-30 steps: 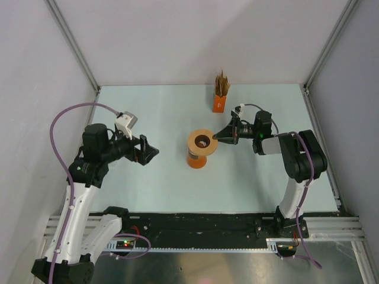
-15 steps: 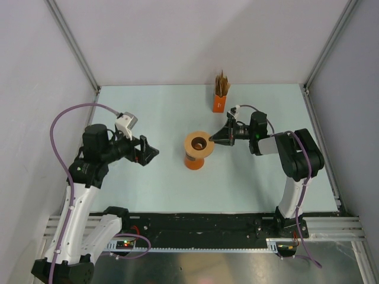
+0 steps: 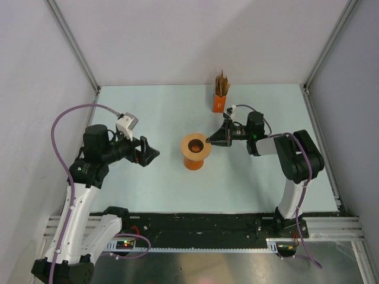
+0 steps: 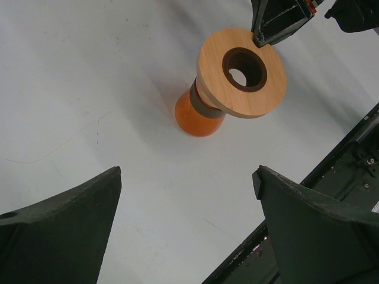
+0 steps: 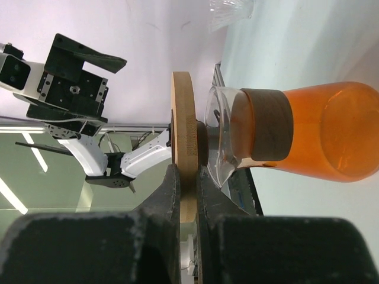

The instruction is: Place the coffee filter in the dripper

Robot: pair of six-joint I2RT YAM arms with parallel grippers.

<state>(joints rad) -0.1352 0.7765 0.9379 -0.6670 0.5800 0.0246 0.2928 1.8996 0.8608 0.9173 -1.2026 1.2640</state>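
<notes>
Right gripper [image 3: 211, 141] jaws clamp the tan disc's [image 3: 188, 148] rim atop the orange beaker [image 3: 193, 163] (left gripper [image 3: 153, 155] jaws gape wide), the papers' box [image 3: 219, 104] just behind, nearer this right arm.

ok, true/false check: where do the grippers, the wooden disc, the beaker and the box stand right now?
1. The right gripper is shut on the rim of the wooden disc. True.
2. The left gripper grips the orange beaker. False: it is open and apart from the beaker.
3. The wooden disc lies beside the beaker. False: it sits on top of the beaker.
4. The orange box of brown papers stands beyond the beaker, farther from the arm bases. True.
</notes>
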